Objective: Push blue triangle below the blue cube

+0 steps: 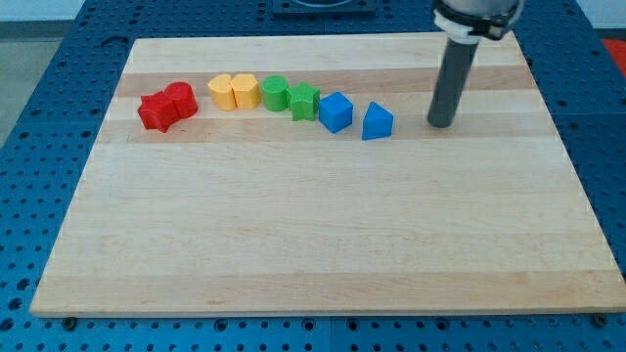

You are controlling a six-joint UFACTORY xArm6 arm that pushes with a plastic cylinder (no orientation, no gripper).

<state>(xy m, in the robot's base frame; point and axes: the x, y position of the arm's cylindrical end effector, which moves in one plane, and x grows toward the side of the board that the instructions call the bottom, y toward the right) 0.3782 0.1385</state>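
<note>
Blue triangle [377,122] sits just right of the blue cube [335,111]; our tip [441,124] waits to its right; no hand fitted

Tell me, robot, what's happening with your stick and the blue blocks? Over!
My tip down on the wooden board, right of the small blue triangle block, not touching. Blue triangle beside blue cube, not below. Nothing between.

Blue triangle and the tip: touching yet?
Apart. The camera view shows bare board between my tip and the blue triangle; the tip stands to the triangle's right in the view, and the blue cube sits on the triangle's left.
</note>
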